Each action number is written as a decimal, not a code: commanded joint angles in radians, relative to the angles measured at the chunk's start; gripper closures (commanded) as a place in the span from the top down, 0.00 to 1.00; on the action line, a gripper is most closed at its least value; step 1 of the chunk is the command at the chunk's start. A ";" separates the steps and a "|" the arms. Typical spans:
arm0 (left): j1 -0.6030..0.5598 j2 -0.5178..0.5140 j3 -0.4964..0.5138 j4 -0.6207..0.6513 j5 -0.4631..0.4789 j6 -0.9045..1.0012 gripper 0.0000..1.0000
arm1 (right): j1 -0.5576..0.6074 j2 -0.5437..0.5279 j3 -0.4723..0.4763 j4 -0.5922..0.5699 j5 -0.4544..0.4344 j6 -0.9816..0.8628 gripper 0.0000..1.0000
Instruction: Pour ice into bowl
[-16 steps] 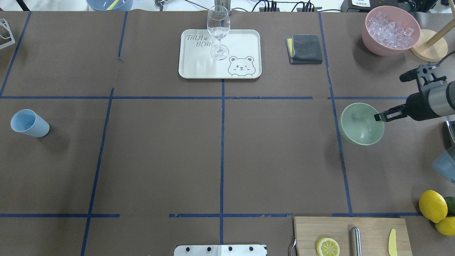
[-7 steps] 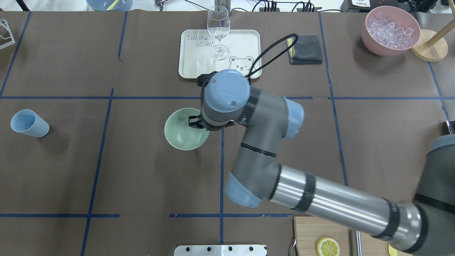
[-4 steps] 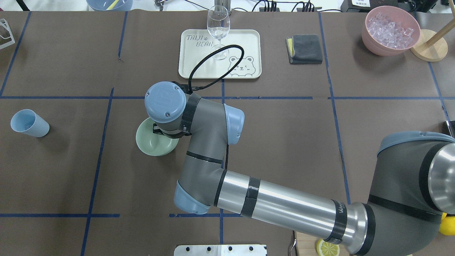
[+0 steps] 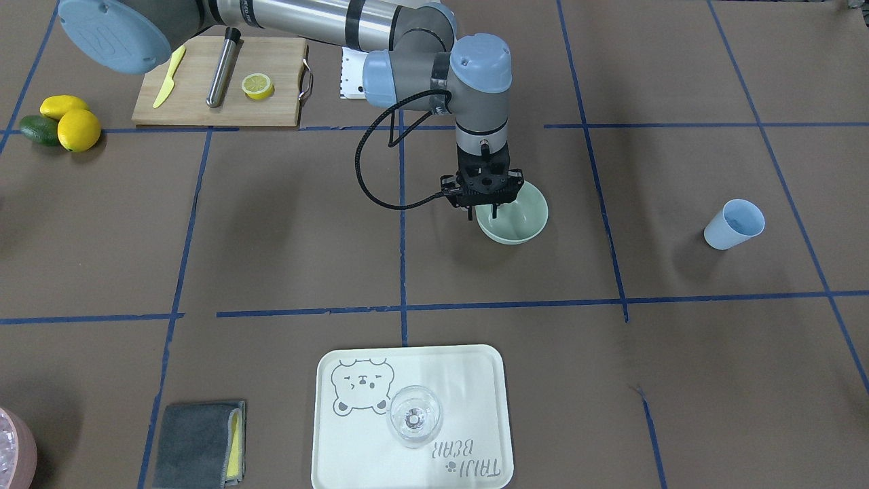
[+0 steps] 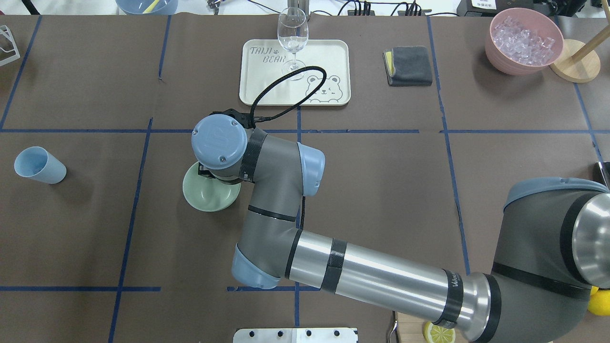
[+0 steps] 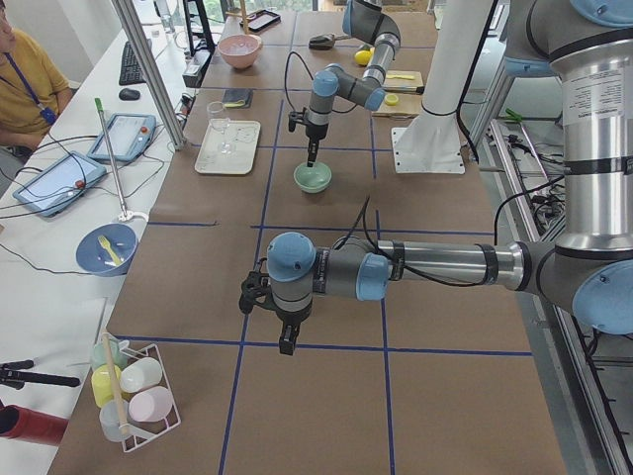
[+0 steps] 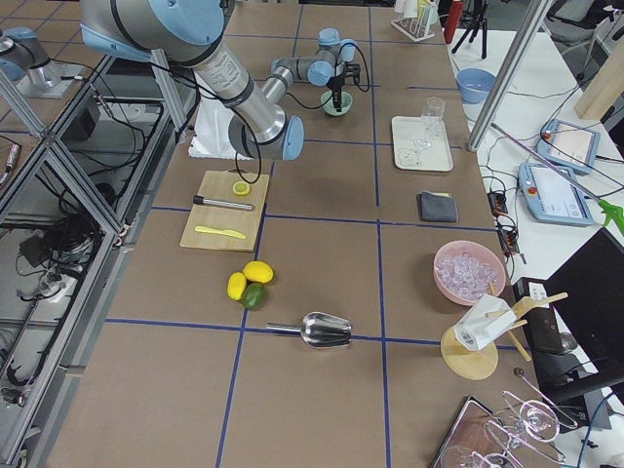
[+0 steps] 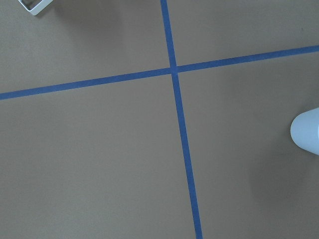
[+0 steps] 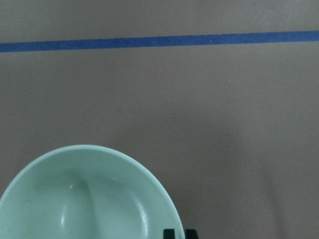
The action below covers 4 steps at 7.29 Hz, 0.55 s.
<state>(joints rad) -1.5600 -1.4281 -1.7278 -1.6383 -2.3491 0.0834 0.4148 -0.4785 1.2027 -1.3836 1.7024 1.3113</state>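
Here, pale mint-green bowl [image 4: 519, 219] upright on table, smooth and empty, right gripper [image 4: 483, 212] releasing its rim.

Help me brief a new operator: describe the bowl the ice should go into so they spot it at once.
Start at the white bear-printed tray at the table's far middle, then come toward the robot and slightly left. Under the right gripper, which is releasing its rim, is the bowl: pale mint-green, smooth and empty, unlike the pink ice-filled container or the blue cup.

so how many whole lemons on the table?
2. Both whole lemons sit beside the avocado, left of the cutting board in the front-facing view. The right arm may hide others.
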 commanded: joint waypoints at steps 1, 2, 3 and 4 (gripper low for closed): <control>0.000 -0.009 -0.007 0.002 0.001 -0.001 1.00 | 0.121 -0.055 0.110 -0.076 0.119 -0.163 1.00; 0.001 -0.034 -0.010 -0.005 0.013 -0.004 1.00 | 0.198 -0.172 0.240 -0.098 0.193 -0.279 1.00; 0.001 -0.051 -0.015 -0.011 0.014 -0.004 1.00 | 0.284 -0.318 0.384 -0.113 0.269 -0.397 1.00; 0.001 -0.066 -0.021 -0.030 0.013 -0.007 1.00 | 0.382 -0.422 0.473 -0.139 0.363 -0.528 1.00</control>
<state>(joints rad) -1.5588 -1.4736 -1.7417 -1.6511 -2.3370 0.0794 0.6803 -0.7569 1.5410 -1.4925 1.9555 0.9422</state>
